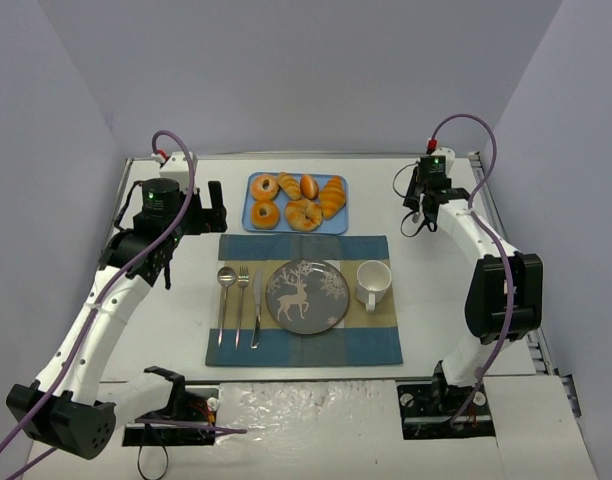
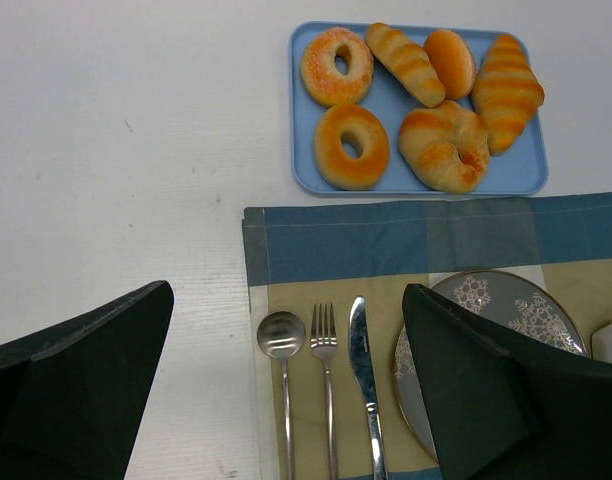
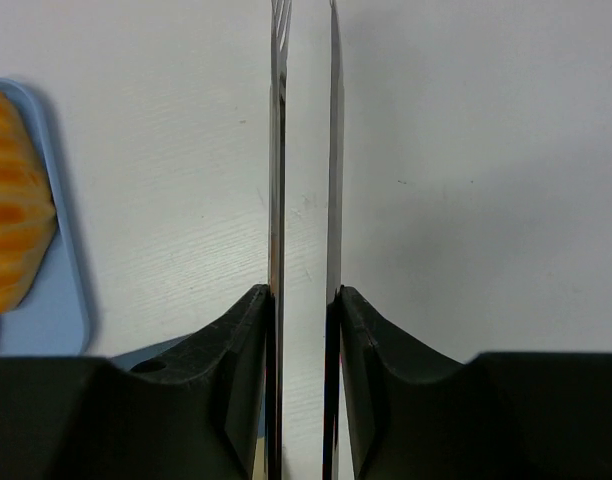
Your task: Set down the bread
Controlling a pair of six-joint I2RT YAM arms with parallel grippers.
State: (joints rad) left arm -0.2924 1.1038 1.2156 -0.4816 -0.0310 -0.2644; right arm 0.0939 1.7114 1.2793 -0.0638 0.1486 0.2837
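Left of the blue tray (image 2: pixel 513 176), the left gripper (image 2: pixel 286 300) hangs with its fingers spread wide, holding nothing. At the tray's right end lies the bread (image 2: pixel 506 90) (ridged and tapered, probably light, soft and easily dented). A gentle pinch across its thick middle looks best. Right of the tray, the right gripper (image 3: pixel 306 120) is closed on silver cutlery.

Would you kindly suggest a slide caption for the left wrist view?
Open left hand above the placemat; the bread lies on the blue tray among other pastries.
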